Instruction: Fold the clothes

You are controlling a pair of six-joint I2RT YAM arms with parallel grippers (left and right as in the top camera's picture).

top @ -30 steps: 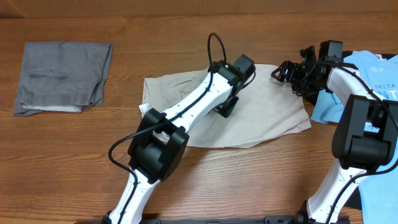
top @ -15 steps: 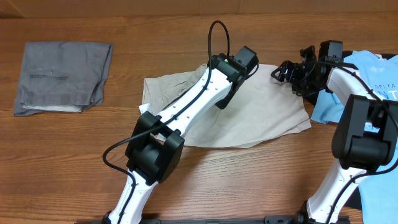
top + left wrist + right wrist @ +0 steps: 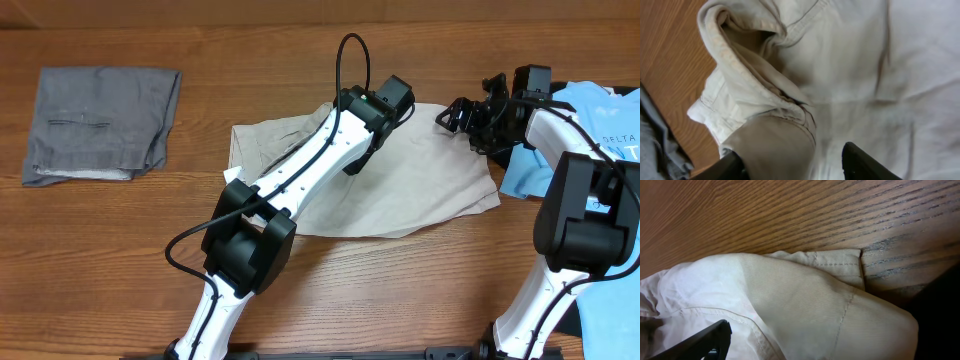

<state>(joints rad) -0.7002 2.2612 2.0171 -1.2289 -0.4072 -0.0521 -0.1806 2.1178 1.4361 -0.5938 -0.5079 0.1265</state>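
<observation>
The clothes, a pair of beige trousers (image 3: 430,185), lie folded over on the wooden table (image 3: 330,40). My left gripper (image 3: 358,162) hangs over their middle. In the left wrist view my left gripper (image 3: 800,167) is open. A raised fold of the trousers (image 3: 775,145) rests against the left finger (image 3: 732,167), with a gap to the other finger. My right gripper (image 3: 452,117) sits at the trousers' far right corner. In the right wrist view it (image 3: 825,340) stands open. The seamed corner of the trousers (image 3: 805,295) bulges between its fingers.
Grey folded trousers (image 3: 100,122) lie at the far left of the table; their edge shows in the left wrist view (image 3: 655,145). A light blue printed T-shirt (image 3: 598,108) lies at the right edge, under my right arm.
My left gripper has risen and shifted a little toward the far side. A fold at the trousers' far edge has come up with it. The right arm has not moved.
</observation>
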